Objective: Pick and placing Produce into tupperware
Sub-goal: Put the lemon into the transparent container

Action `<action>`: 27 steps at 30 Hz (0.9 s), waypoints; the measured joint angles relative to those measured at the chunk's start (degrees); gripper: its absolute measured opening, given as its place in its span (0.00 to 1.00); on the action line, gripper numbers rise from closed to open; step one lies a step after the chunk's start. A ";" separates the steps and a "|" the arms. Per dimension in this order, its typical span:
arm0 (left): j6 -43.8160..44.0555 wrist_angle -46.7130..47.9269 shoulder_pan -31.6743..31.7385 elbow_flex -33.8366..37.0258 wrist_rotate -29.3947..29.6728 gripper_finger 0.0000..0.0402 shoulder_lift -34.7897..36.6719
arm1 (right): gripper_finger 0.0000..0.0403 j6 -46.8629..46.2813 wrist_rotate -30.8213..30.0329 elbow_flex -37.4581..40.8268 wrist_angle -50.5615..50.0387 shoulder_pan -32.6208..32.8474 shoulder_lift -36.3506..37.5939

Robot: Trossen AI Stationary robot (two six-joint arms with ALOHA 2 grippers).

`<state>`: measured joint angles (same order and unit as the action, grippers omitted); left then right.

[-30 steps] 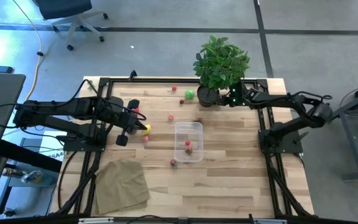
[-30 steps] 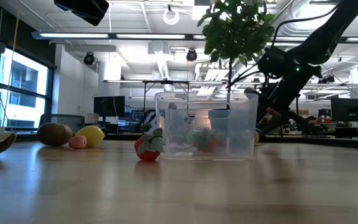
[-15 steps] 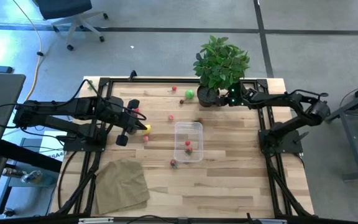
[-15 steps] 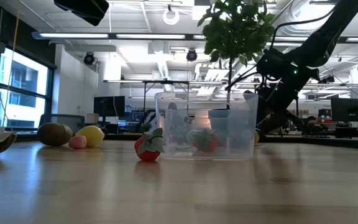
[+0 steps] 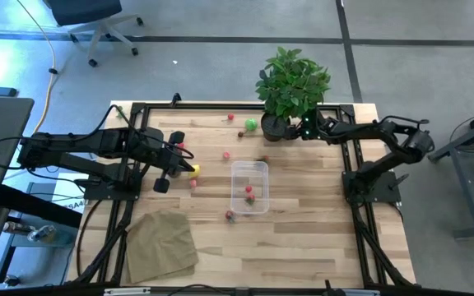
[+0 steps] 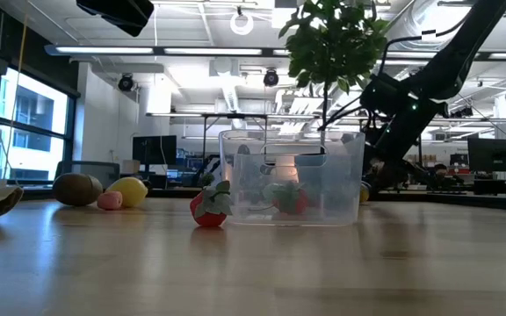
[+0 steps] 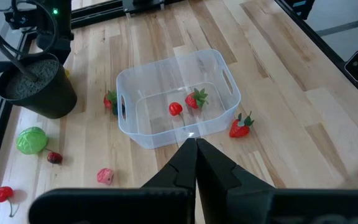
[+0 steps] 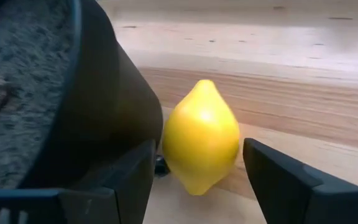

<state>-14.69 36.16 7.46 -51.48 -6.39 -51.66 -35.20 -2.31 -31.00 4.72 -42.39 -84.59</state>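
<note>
the black pot (image 8: 73, 106) crowds one side of the lemon (image 8: 202, 137); its other side is bare table.

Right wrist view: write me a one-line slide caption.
Open right gripper straddles a yellow lemon on the wooden table, tight against the black plant pot.

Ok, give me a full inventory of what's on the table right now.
Clear plastic rectangular tupperware: one, see-through, table centre.
Red toy pieces: two, inside the tupperware.
Red toy strawberries: two, just outside the tupperware.
Yellow toy lemons: two; first lemon by the left gripper, second lemon against the black pot.
Green toy ball: one, near the pot.
Leafy potted plant: one, green, black pot.
Tan cloth: one, left-arm side.
Left gripper: shut, empty.
Right gripper: open, straddling the second lemon.
</note>
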 joint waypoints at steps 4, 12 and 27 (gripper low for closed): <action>-0.01 0.01 0.01 0.00 0.00 0.00 0.00 | 0.58 0.11 0.66 -0.02 1.85 0.02 -2.07; -0.01 0.00 0.01 0.00 0.00 0.00 0.00 | 0.58 0.69 -1.58 -0.03 5.73 0.02 -6.04; -0.01 0.00 0.00 0.00 0.00 0.00 0.00 | 0.58 2.69 -6.47 -0.07 10.56 -0.10 -6.72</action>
<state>-14.70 36.16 7.46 -51.48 -6.39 -51.66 -32.51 -8.77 -31.07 15.29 -42.49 -91.31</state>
